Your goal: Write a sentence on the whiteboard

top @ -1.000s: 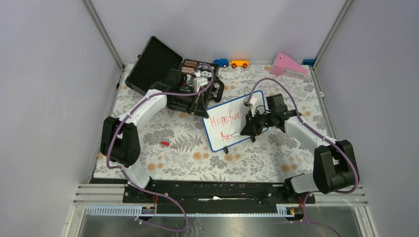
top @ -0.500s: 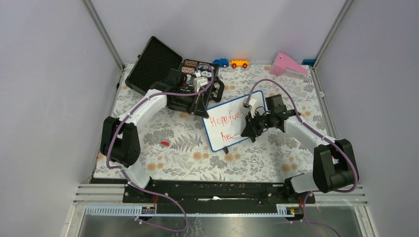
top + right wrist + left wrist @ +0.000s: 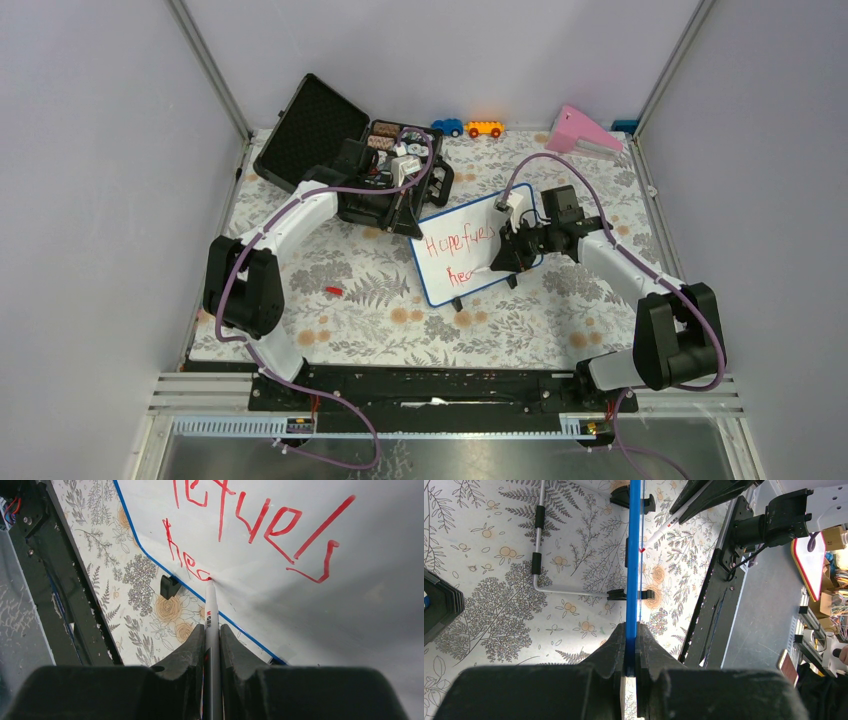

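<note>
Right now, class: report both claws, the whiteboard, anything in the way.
Left claw shut on whiteboard edge. Right claw shut on marker, tip on sentence, second line. Nothing obstructing.

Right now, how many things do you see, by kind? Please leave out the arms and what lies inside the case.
Toy cars: 2 (blue car, orange car)
Whiteboard: 1
Marker: 1
Case: 1
Pink block: 1
Red piece: 1
Blue piece, far corner: 1
Total: 8
</note>
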